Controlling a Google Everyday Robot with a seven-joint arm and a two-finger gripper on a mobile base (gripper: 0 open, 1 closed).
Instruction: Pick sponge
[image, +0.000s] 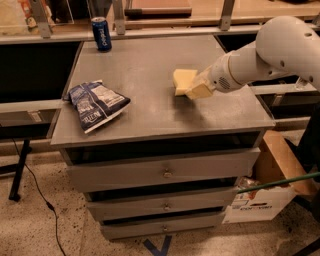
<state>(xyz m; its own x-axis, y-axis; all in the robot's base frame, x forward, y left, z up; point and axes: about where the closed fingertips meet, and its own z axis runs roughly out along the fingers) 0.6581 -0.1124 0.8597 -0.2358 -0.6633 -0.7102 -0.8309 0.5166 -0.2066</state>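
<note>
The sponge (182, 79), a small pale yellow foam block, is at the right middle of the grey cabinet top (145, 65). My gripper (191, 88) comes in from the right on the white arm (260, 55). Its tan-yellow fingers (201, 91) are closed on the sponge's right side. The sponge sits slightly above the surface, with a shadow beneath it.
A blue snack bag (96, 104) lies at the front left of the top. A blue soda can (101, 33) stands at the back left. Drawers (165, 172) are below the top. A cardboard box (260, 200) sits on the floor at the right.
</note>
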